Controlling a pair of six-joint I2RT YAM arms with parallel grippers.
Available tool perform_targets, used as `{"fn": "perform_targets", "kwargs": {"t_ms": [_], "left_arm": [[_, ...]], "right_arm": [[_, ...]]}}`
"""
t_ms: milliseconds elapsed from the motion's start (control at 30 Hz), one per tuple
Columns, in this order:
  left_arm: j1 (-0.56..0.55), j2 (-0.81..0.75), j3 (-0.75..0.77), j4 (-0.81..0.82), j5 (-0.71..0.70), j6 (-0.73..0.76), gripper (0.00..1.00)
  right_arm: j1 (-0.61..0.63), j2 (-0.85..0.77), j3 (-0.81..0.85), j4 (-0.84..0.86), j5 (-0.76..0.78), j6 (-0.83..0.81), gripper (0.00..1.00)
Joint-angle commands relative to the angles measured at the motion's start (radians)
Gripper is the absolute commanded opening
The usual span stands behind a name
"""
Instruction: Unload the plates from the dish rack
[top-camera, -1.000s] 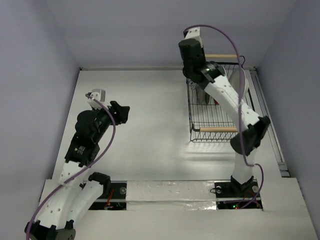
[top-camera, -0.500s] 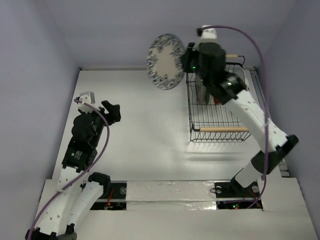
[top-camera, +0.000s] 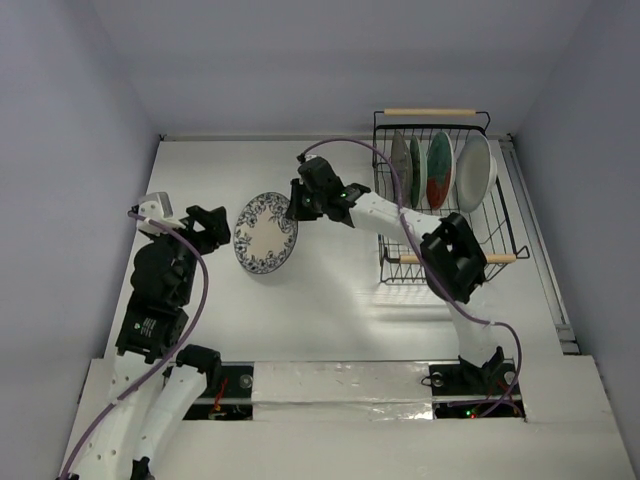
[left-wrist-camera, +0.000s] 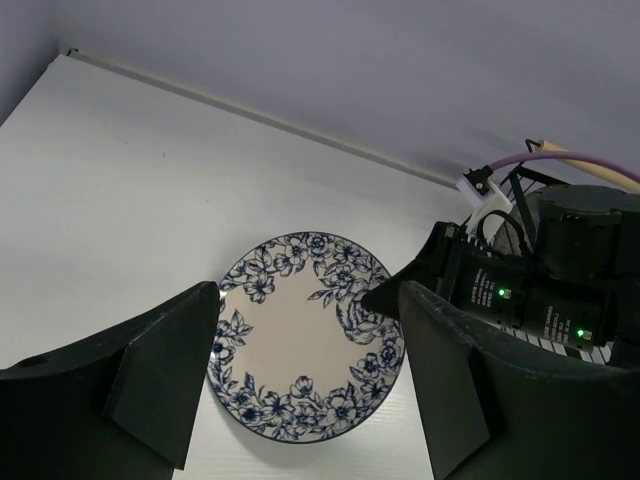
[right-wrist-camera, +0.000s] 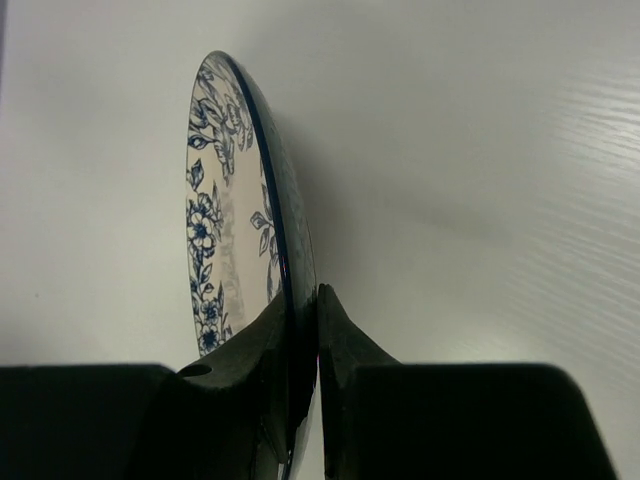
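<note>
- Whereas half a second ago the blue-floral plate (top-camera: 265, 233) hung high by the far left corner of the dish rack (top-camera: 455, 258), the top view now has it carried left and lowered. It is well clear of the rack, over the open surface (top-camera: 330, 310) between the arms.
- The right pincer (top-camera: 300, 203) is clamped on its right rim. The left pincer (top-camera: 212, 228) is just beside its left rim, apart from it. I judge one plate is out, with a handover or set-down in hand.
- Four remain on edge at the rack's far end: a dark grey plate (top-camera: 401, 168), a mint plate (top-camera: 415, 160), a teal-and-red plate (top-camera: 439, 170) and a white plate (top-camera: 474, 170). The rack is thin black wire with pale wooden handles (top-camera: 430, 112).
- In the left wrist view, the left pincer's fingers (left-wrist-camera: 160, 375) are splayed wide with nothing between them. The plate faces them: round, shallow, glossy cream glaze ringed with dark blue flowers.
- In the right wrist view, the plate is edge-on, its thin dark rim pinched between two black fingers. The glaze looks slippery and the surface matt white. Whether the lower rim touches down, I cannot tell.
</note>
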Motion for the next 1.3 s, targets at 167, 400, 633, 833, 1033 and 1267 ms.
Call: {"fn": "perform_targets", "kwargs": {"t_ms": [167,400,633,833,1033,1267], "left_arm": [[0.003,0.008,-0.006,0.048,0.035,-0.002,0.70],[0.003,0.016,-0.007,0.049,0.053,-0.007,0.71],[0.003,0.019,-0.009,0.055,0.076,-0.010,0.73],[0.003,0.020,-0.010,0.057,0.082,-0.010,0.74],[0.003,0.019,-0.010,0.060,0.093,-0.007,0.74],[0.003,0.017,-0.009,0.058,0.084,-0.004,0.74]], "right_arm": [[0.003,-0.008,-0.035,0.317,0.014,0.111,0.00],[0.003,0.013,-0.135,0.305,0.069,0.101,0.18],[0.003,0.000,-0.207,0.260,0.126,0.087,0.35],[0.003,0.026,-0.173,0.147,0.154,0.050,0.44],[0.003,0.002,-0.187,0.127,0.180,0.025,0.62],[0.003,-0.206,-0.147,0.090,0.218,-0.099,0.73]]}}
